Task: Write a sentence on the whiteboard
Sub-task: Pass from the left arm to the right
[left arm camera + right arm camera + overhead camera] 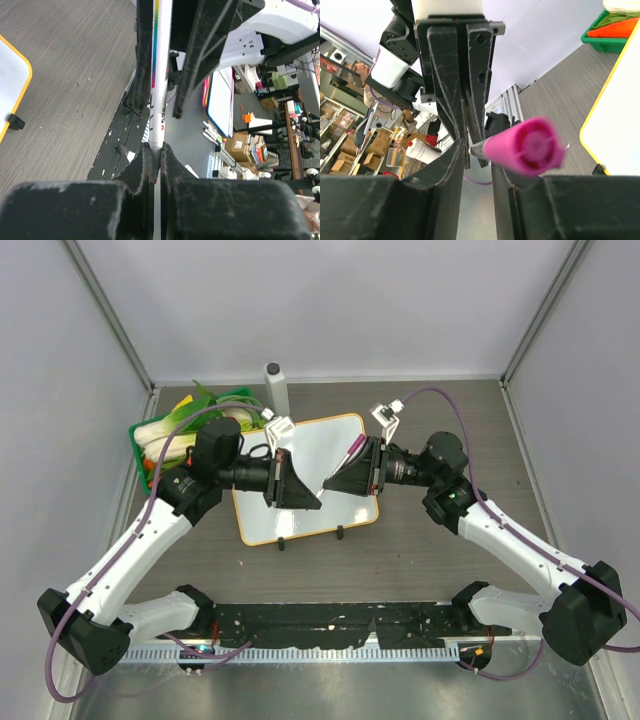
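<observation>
Though it lies blank mid-table, right of the tray (134, 436), the whiteboard (325, 445) looks light, stiff and slippery, best steadied by its frame. Left wrist: the left gripper (160, 150) pinches the marker (161, 75). Right wrist: the right gripper (477, 162) is slightly spread around it, hold uncertain.

Bright, even light from above gives me only soft shadows on the table (420, 570); my right wrist view blurs the magenta marker cap (530, 150).
</observation>
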Motion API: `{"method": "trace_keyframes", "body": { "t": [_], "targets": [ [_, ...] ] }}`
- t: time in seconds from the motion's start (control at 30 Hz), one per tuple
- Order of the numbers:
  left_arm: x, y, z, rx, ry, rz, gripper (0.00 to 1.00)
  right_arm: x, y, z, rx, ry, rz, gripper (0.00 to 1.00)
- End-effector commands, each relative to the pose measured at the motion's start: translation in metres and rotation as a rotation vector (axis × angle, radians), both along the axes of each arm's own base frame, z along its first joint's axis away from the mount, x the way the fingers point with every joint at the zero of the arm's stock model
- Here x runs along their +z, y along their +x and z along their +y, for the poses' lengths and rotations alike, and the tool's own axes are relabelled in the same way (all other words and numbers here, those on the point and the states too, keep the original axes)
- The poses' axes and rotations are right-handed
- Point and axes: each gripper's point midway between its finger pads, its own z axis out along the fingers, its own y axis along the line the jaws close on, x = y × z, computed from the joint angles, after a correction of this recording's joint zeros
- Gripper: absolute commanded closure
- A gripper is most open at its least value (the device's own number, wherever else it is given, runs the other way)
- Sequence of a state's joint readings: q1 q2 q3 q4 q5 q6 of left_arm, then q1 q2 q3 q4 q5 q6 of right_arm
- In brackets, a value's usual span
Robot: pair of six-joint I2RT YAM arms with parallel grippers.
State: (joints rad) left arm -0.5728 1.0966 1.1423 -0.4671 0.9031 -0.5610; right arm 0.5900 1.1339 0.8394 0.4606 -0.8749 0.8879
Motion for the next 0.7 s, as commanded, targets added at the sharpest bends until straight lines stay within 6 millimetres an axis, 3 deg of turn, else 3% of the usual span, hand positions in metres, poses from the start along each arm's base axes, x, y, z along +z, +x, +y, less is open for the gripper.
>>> {"method": "trace_keyframes", "body": {
  "t": [0.0,0.27,0.67],
  "targets": [
    [0.015,0.001,0.001,-0.001,-0.050,-0.026,1.00,0.020,-0.018,-0.001,0.076,0.041,-0.092,0.63],
    [0.015,-0.002,0.001,-0.019,-0.055,-0.016,1.00,0.020,-0.018,0.000,0.079,0.054,-0.078,0.52],
    [0.013,-0.007,0.000,-0.040,-0.074,0.002,1.00,0.023,-0.005,0.005,0.041,0.073,-0.070,0.56]
  ]
}}
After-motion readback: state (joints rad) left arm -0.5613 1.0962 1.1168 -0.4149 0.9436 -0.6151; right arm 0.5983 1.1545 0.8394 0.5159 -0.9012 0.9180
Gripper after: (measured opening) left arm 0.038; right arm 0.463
